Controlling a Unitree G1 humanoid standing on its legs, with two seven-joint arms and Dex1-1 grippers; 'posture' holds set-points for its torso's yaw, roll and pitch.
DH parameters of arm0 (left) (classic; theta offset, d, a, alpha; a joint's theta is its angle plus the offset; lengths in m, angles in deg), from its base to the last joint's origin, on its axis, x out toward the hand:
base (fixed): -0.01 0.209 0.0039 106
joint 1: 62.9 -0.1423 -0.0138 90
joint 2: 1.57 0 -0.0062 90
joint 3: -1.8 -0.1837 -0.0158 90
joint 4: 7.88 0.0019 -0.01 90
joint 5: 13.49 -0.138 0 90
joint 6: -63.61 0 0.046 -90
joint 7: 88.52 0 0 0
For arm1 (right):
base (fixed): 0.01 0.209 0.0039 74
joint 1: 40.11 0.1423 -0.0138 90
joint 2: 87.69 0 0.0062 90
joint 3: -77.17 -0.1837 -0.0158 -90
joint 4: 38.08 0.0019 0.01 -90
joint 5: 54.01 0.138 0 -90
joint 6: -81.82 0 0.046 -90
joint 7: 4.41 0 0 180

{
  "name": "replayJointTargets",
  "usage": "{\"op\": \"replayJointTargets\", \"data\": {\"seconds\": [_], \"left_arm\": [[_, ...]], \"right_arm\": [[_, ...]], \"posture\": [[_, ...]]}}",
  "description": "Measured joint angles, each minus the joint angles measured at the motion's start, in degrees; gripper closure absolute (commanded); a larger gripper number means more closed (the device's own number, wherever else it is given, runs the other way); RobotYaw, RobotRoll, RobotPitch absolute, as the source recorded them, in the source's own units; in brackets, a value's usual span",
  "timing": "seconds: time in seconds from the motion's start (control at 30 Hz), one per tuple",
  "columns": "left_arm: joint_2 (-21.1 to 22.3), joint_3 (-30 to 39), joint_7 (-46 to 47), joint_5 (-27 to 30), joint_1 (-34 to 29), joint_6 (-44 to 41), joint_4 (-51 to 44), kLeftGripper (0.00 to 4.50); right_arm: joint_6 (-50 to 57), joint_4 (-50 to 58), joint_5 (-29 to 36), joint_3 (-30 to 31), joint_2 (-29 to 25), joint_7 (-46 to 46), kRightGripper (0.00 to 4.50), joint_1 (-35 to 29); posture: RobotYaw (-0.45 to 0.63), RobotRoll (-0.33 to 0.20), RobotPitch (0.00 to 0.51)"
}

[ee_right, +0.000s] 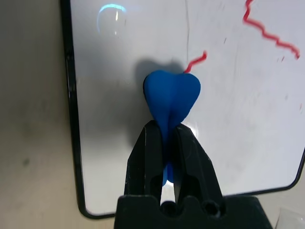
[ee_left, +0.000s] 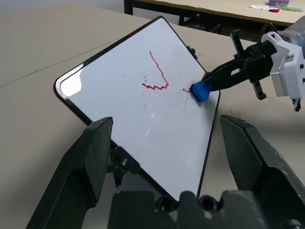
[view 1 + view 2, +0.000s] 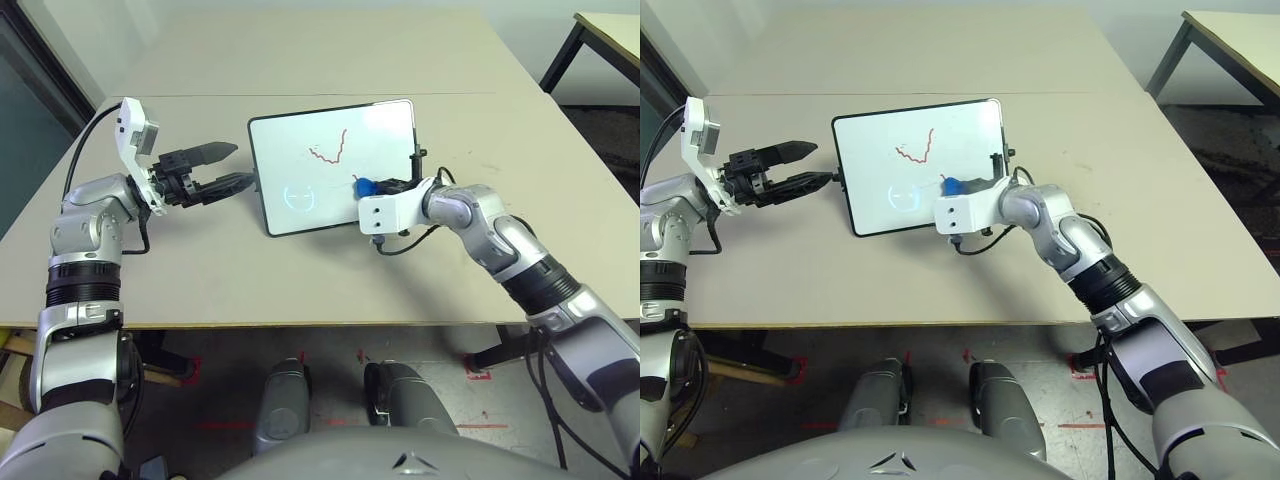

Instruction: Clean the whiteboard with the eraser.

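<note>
Closest to my head camera are the two forearms; between them, on the tan table, stands the whiteboard, propped up, its long axis running from about 9 o'clock to 3 o'clock.

My right gripper comes in from 4 o'clock, its two black fingers squeezed tight on the eraser. The blue block bulges out past the fingertips, its long axis in line with the fingers, pointing toward 10 o'clock, its tip pressed on the board near the right edge, touching the end of a short red stroke. A longer red squiggle sits toward the board's middle.

My left gripper hangs at 9 o'clock, just beside the board's left edge, fingers spread apart, holding nothing.
</note>
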Motion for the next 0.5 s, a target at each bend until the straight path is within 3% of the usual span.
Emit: {"op": "replayJointTargets", "data": {"seconds": [0.5], "left_arm": [[-0.5, -0.1, -0.5, -0.1, 1.9, 0.0, 1.8, 0.0]], "right_arm": [[-0.3, 1.9, 0.6, -3.9, -6.6, -0.7, 4.43, -4.8]], "posture": [[0.21, 0.0, 0.084]]}}
